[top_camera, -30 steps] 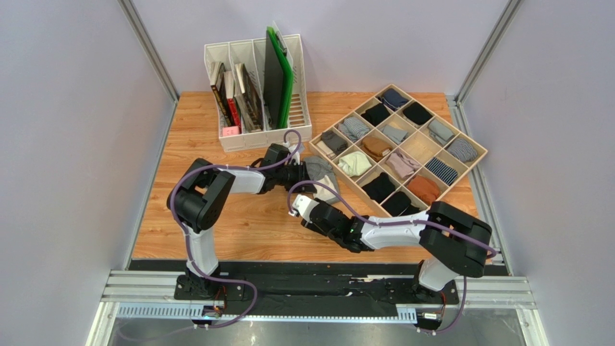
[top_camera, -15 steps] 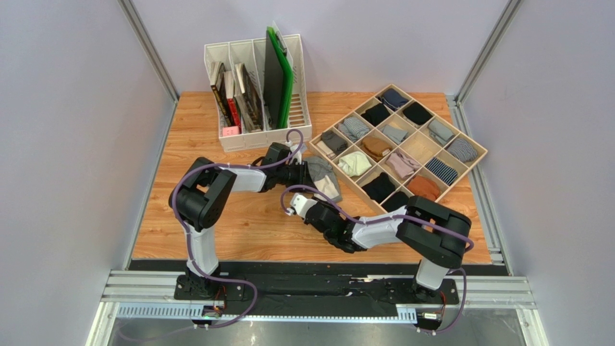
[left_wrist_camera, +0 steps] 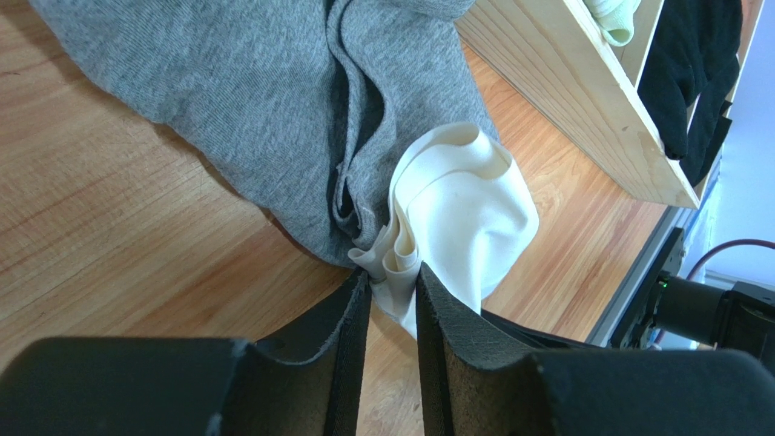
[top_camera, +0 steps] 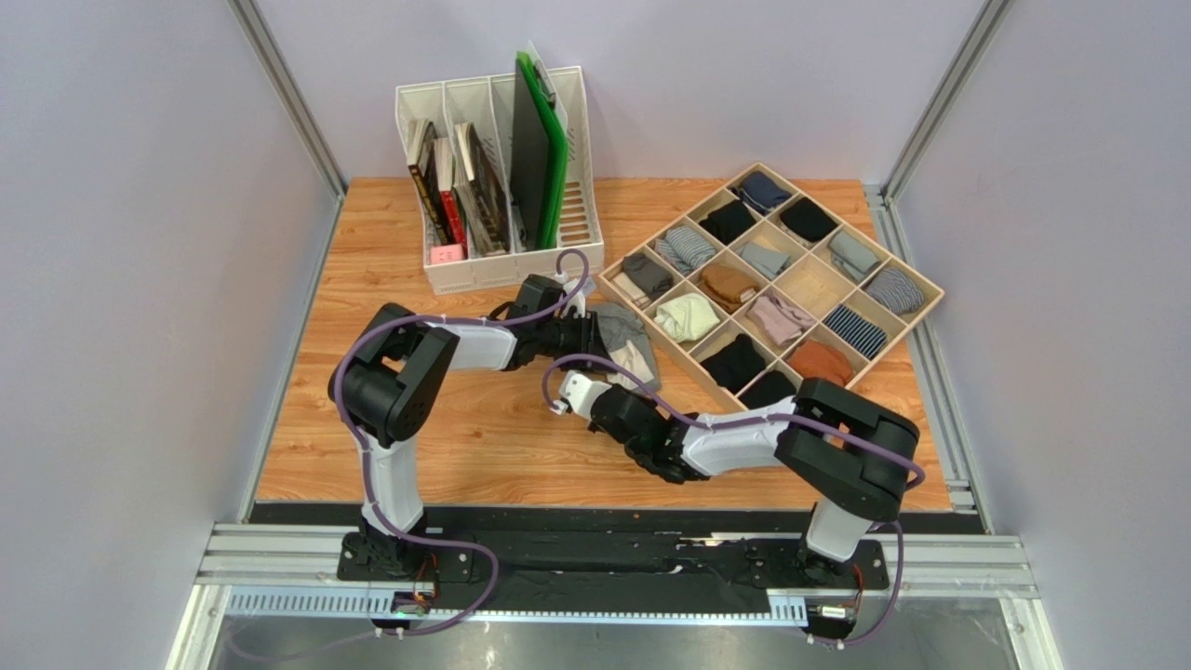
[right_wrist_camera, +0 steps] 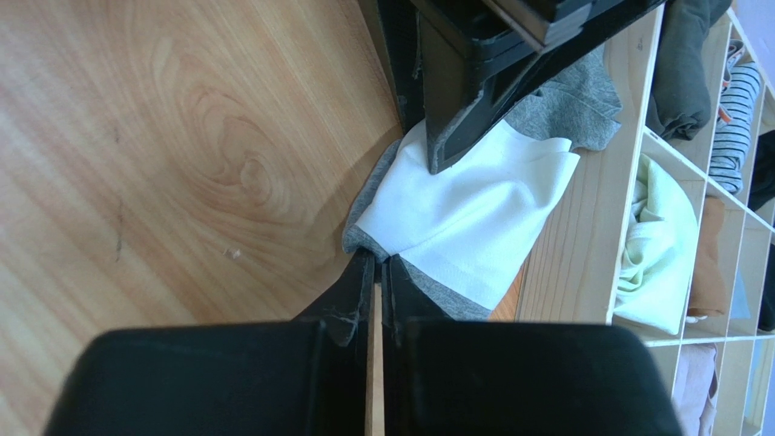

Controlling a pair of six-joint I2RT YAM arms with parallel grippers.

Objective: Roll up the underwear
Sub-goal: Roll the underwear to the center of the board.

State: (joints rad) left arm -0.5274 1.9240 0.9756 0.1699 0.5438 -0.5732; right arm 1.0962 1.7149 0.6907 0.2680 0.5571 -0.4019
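Observation:
The underwear (top_camera: 625,342), heather grey with a wide white waistband, lies crumpled on the wooden table against the near-left wall of the wooden tray (top_camera: 934,296). In the left wrist view its grey cloth (left_wrist_camera: 273,91) spreads ahead, and the bunched waistband (left_wrist_camera: 464,200) is pinched between the fingers of my left gripper (left_wrist_camera: 391,277). From the top, my left gripper (top_camera: 587,335) reaches it from the left. My right gripper (right_wrist_camera: 380,262) is shut on the near corner, where the waistband (right_wrist_camera: 464,209) meets the grey edge. In the top view my right gripper (top_camera: 604,388) sits just below the garment.
The wooden tray (right_wrist_camera: 564,245) holds rolled garments in several compartments, close on the right of both grippers. A white file organizer (top_camera: 496,182) with books and a green board stands at the back left. Bare table (top_camera: 420,419) spreads to the left.
My right gripper has closed from half open onto the underwear's corner, and its forearm has shifted a little left. The left gripper keeps its hold in almost the same spot.

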